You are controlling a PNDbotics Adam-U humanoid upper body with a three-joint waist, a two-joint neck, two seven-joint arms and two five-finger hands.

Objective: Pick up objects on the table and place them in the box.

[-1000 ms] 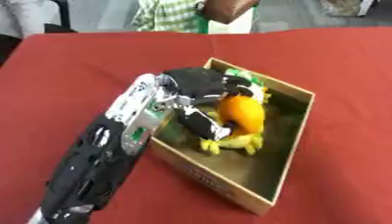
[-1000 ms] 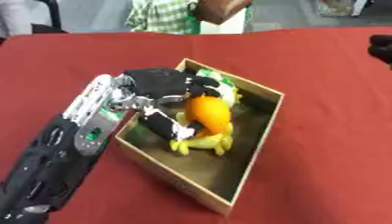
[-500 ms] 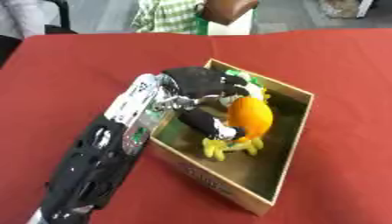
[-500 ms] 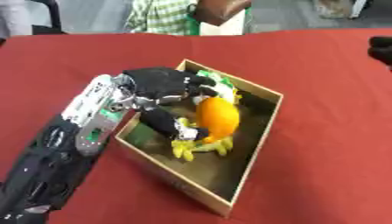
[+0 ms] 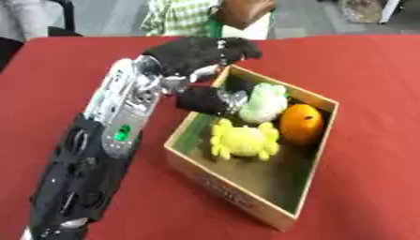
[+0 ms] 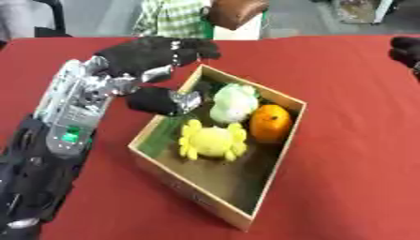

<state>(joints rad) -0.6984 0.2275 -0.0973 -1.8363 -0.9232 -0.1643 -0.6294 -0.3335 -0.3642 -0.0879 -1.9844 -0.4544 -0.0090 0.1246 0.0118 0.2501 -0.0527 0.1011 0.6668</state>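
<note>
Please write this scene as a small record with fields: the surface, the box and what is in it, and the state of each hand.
surface: red table
box: open wooden box, on the table, right of the left arm
contents: yellow toy, orange, pale green-white toy, the yellow toy in front of the other two
left hand: above the box's far left corner, fingers relaxed, holding nothing
right hand: only a dark part shows at the right edge of the right eye view; state unclear
</note>
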